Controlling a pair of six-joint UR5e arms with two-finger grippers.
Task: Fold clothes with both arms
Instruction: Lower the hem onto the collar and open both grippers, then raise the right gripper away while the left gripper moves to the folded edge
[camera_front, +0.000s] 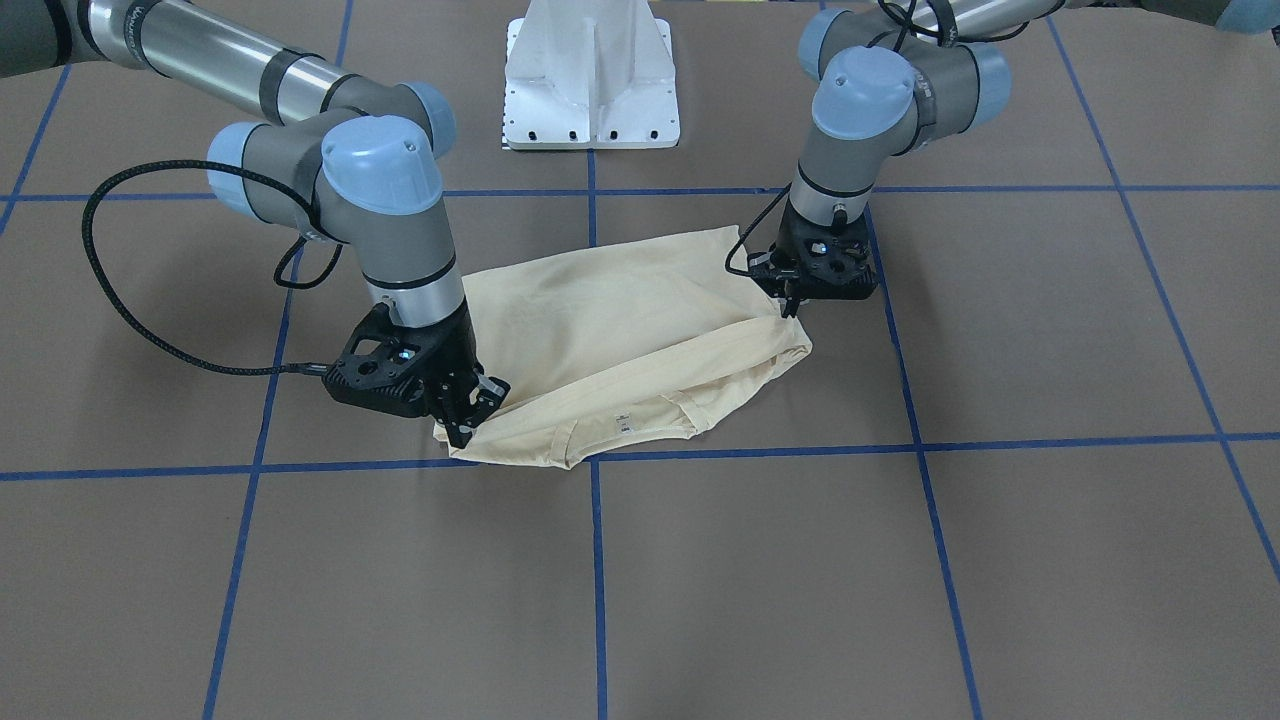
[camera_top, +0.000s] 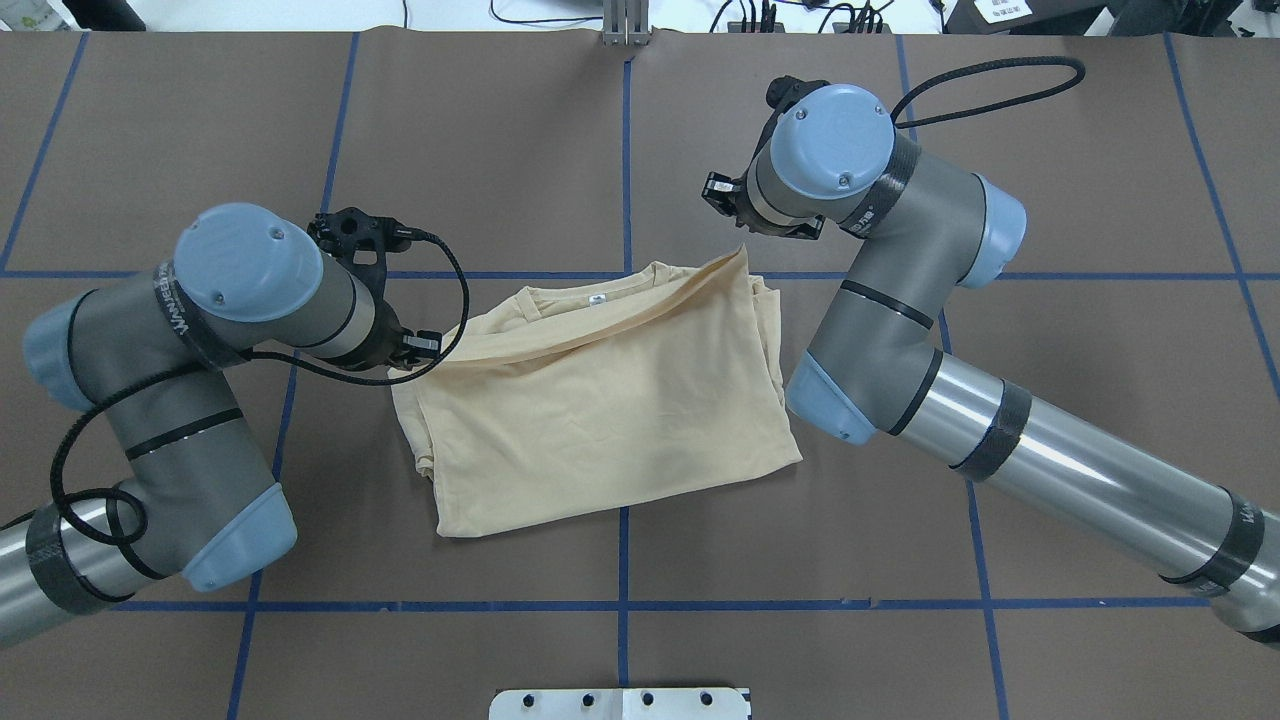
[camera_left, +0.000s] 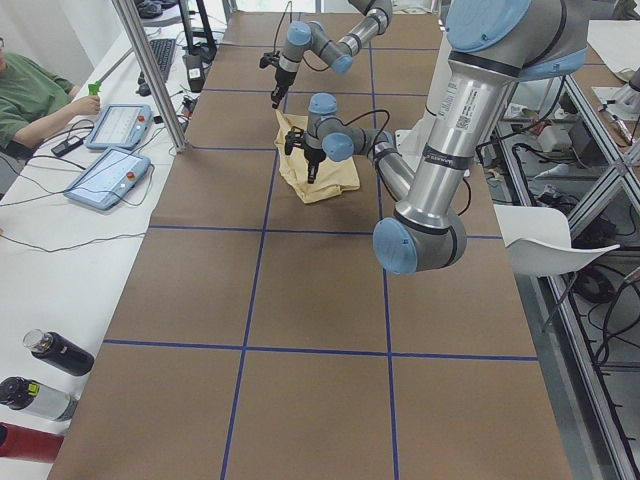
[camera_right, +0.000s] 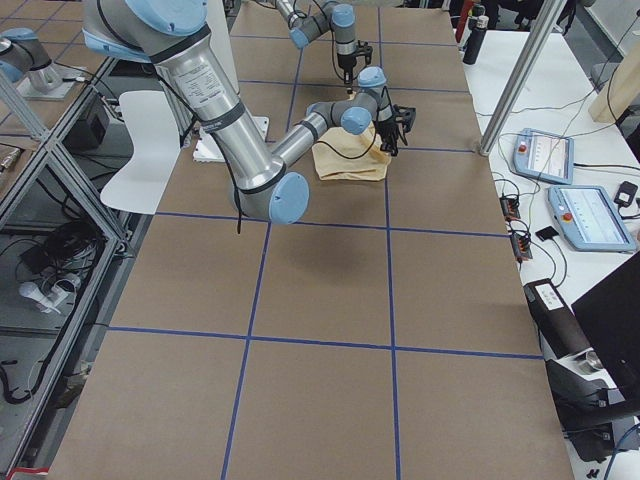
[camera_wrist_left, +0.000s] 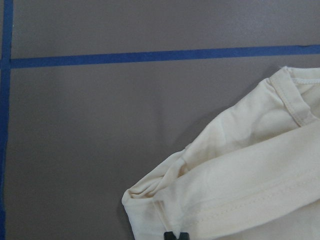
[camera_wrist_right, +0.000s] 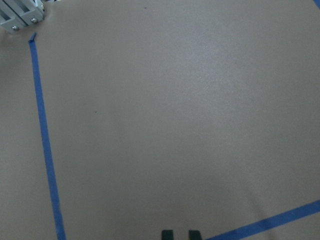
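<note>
- In the middle of the table (camera_front: 700, 600), ahead of the pedestal (camera_front: 590, 80), the shirt (camera_top: 600, 430) lies folded to a rough rectangle. Its collar (camera_top: 560, 297) faces away from the robot, and a raised flap (camera_top: 600, 318) runs across it from one gripper to the other.
- The left gripper (camera_front: 790, 305) stands at the shirt's end on the robot's left, its fingers drawn narrow and pinched on a corner of cloth.
- The right gripper (camera_front: 462, 425) is at the opposite end, its tips nearly together at the fabric's edge. I judge it to be holding cloth too.
- The hold looks deliberate. A grip at each end keeps the flap's edge stretched into a straight ridge, so it can likely travel across without sagging or bunching.
- Both grippers point steeply down and sit low, so only the held layer lifts and the rest of the shirt lies flat.
- The front view shows both pairs of fingers meeting cloth, and the label (camera_front: 622, 422) by the collar.
- The overhead view partly hides the fingers under the arms. It does give the shirt's whole outline and shows the fabric peaking up towards the right gripper.
- The left wrist view shows fingertips (camera_wrist_left: 169, 235) close together on a seamed fold, with tape (camera_wrist_left: 150, 55) beyond.
- The right wrist view shows only bare table, tape and two tips a slim gap apart, with no cloth. That grip is therefore read from the front view.
- The side views are too small to show the fingers.
</note>
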